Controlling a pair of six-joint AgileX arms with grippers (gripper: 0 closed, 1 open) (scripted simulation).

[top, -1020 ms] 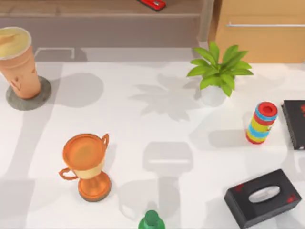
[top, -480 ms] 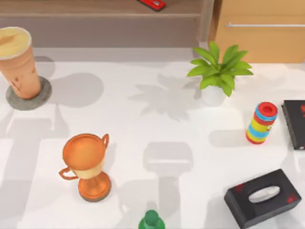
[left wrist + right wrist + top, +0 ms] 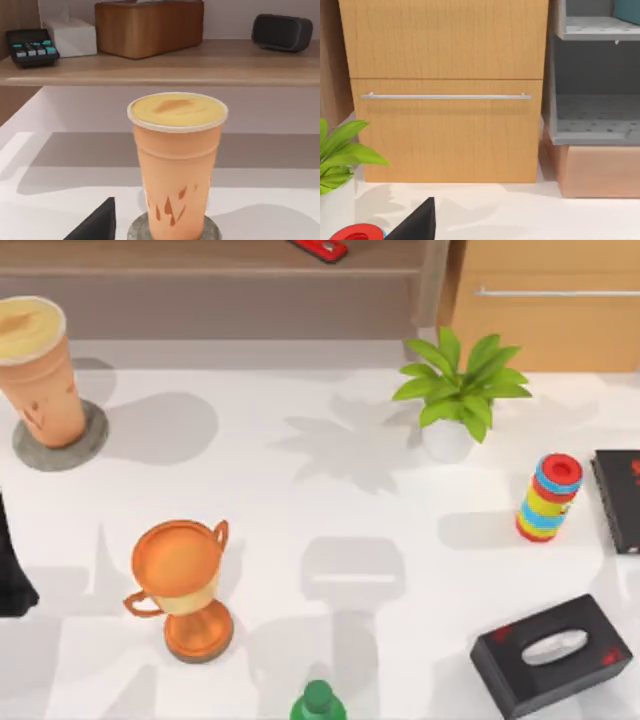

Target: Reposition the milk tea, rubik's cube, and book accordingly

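1. Plainly, the milk tea (image 3: 38,370) is the object in play — it stands upright on a round grey coaster (image 3: 88,445) at the far left of the white table (image 3: 300,530), its creamy top level, so it can be taken from the side without tipping.

2. At the table's left edge, nearer the camera than the cup, a dark part of the left arm (image 3: 12,570) shows. The left wrist view looks straight at the cup (image 3: 176,160), which suggests the left gripper is lined up on it and well short of touching. One dark finger (image 3: 97,225) juts into that view; whether the gripper is spread or closed cannot be told.

3. The right wrist view faces a wooden drawer front (image 3: 445,90) with a grey open shelf unit (image 3: 595,100) beside it, a leaf of the potted plant (image 3: 455,390) and the red top of the ring stacker (image 3: 545,498) at its edge. That places the right arm near the table's right side, seemingly idle; its finger state cannot be told either.

4. An orange trophy (image 3: 185,585) stands between the cup and the table's middle — any carry across should clear it. A black tissue box (image 3: 553,652) and a flat black slab (image 3: 618,498), likely the book, lie at the right.

5. The rubik's cube cannot be made out on the table.
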